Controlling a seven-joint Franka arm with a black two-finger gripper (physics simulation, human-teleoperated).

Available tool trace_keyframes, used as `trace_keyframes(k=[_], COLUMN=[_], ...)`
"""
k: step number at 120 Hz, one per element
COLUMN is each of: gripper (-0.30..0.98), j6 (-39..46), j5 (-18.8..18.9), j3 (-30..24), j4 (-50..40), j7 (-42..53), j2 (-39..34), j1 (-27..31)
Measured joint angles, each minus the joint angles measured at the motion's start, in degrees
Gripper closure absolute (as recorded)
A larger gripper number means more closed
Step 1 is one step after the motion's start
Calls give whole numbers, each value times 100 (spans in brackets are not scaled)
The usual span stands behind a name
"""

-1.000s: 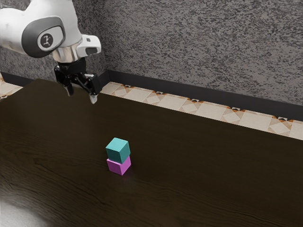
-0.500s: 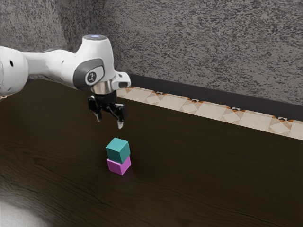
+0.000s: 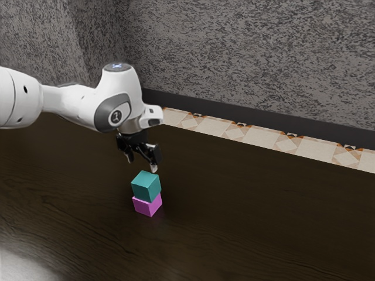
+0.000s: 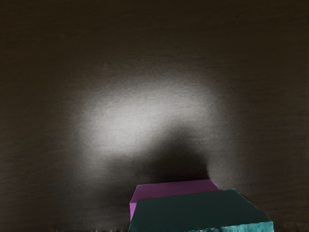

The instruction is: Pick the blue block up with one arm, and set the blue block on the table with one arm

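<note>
The white arm [image 3: 76, 105] is reaching in from the exterior view's left, and its black jaws are hanging over the bench [image 3: 246, 228], pointing down. The jaws are standing open, their two fingers [image 3: 154, 168] parting with a clear gap between, and they are holding nothing.

The teal-blue block [image 3: 146, 186] is sitting on top of the magenta block [image 3: 146, 206], which is resting on the bench. The upper block is lying slightly askew on the lower one, so their edges are not quite lining up. The jaws are hovering near the teal-blue block, and in the exterior view their tips are appearing just above its top face, on the side toward the wall [image 3: 246, 58].

In the wrist view, the teal-blue block is covering much of the magenta block, leaving a strip of its top and a bit of its side showing. A dark shadow [image 4: 178, 154] is spreading over the bench beside the two blocks, and a pale patch of light [image 4: 145, 106] is shining on the bench's surface around it.

Beyond the bench, pale patterned tiles [image 3: 263, 134] are running along a dark baseboard [image 3: 234, 114], with the mottled grey wall rising above.
</note>
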Motion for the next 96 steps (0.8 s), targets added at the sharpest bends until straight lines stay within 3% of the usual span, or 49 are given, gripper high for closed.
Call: trace_keyframes(k=[44, 96], gripper=[0, 0], j6=[159, 181], j5=[-476, -599], j3=[-18, -12], j4=[-263, -439], j7=[666, 762], j2=[-29, -26], j1=[-8, -9])
